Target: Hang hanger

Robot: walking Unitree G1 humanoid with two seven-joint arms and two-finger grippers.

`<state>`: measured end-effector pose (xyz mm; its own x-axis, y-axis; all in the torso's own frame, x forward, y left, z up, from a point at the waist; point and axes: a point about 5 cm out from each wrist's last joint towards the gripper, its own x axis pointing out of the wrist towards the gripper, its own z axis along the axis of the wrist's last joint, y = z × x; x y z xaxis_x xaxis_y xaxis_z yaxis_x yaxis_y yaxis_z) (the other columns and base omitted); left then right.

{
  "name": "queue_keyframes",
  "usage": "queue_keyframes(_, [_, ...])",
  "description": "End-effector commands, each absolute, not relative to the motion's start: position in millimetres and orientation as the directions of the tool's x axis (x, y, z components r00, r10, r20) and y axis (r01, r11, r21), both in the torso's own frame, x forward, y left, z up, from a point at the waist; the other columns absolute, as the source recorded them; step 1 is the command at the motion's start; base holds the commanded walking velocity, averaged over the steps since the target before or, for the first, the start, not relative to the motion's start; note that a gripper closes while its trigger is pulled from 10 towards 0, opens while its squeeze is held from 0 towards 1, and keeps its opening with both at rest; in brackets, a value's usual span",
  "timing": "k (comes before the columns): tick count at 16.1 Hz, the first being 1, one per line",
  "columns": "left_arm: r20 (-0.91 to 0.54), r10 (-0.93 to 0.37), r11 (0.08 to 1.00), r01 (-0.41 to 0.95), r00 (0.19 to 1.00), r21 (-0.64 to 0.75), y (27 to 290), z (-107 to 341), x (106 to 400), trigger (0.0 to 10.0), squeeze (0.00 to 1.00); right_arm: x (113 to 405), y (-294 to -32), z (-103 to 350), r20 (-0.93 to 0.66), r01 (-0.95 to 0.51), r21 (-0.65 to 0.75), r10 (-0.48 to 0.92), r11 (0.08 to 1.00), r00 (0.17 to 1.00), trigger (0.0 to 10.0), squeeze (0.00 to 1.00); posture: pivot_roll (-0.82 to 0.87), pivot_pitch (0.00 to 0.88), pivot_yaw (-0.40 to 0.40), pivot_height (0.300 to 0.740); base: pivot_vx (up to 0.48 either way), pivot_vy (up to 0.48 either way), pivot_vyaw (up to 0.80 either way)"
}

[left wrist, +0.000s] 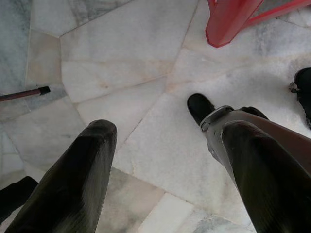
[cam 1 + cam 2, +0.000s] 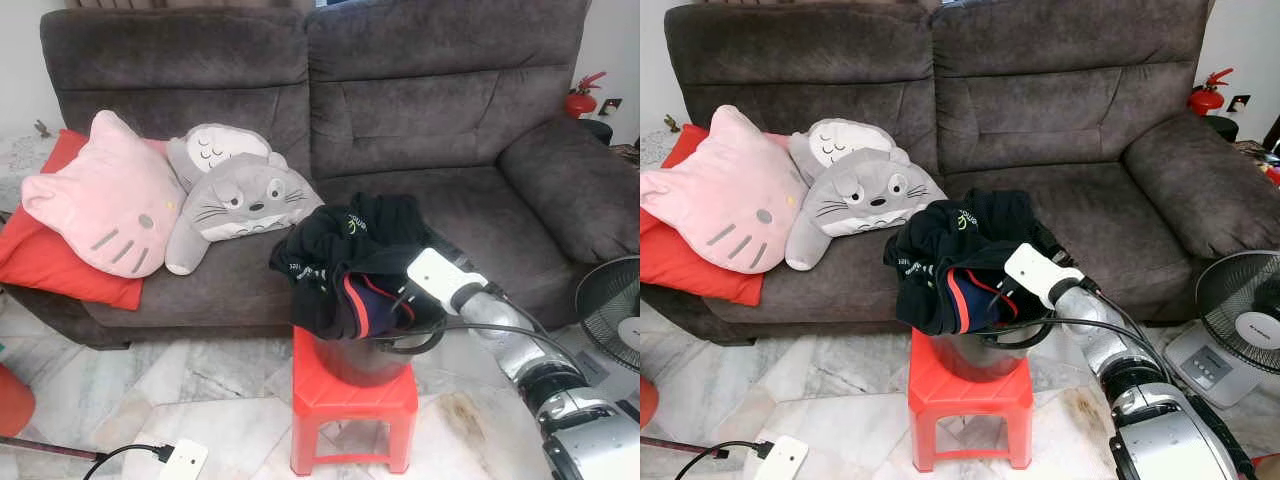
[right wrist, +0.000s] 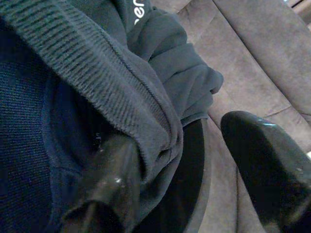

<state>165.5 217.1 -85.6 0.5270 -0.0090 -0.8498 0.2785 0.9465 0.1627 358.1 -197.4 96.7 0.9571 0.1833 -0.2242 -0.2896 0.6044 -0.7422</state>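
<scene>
A heap of dark clothes (image 2: 345, 255), black and navy with a red trim, fills a black bucket (image 2: 360, 365) standing on a red plastic stool (image 2: 350, 400) in front of the sofa. My right gripper (image 3: 189, 179) is pushed into the heap from the right. Its fingers are apart: one finger (image 3: 112, 189) lies under a ribbed navy hem, the other (image 3: 262, 160) is free beside the cloth. I can make out no hanger. My left gripper (image 1: 165, 160) hangs open over the marble floor, near a leg of the stool (image 1: 228, 19).
Behind the stool is a dark brown sofa (image 2: 450, 110) with a pink cat cushion (image 2: 100, 200), a grey plush (image 2: 245, 200) and a red cushion (image 2: 40, 255). A fan (image 2: 1240, 300) stands to the right. The white thing at the lower left is the camera mount on my left gripper.
</scene>
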Motion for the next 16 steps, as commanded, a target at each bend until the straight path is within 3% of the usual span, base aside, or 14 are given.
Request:
queue_keyframes(1, [-0.854, 0.009, 0.947, 0.27, 0.52, 0.174, 222.2, -86.0, 162.4, 10.0, 0.0, 360.0, -191.9, 98.8, -0.217, -0.296, -0.746, 0.201, 0.597, 0.955, 0.0, 0.0, -0.27, 0.0, 0.087, 0.74, 0.0, 0.0, 0.0])
queue_keyframes(16, [-0.855, 0.01, 0.942, 0.281, 0.518, 0.181, 222.8, -86.3, 161.1, 10.0, 0.0, 355.0, -187.6, 89.8, -0.225, -0.302, -0.735, 0.201, 0.607, 0.953, 0.0, 0.0, -0.27, 0.0, 0.092, 0.74, 0.0, 0.0, 0.0])
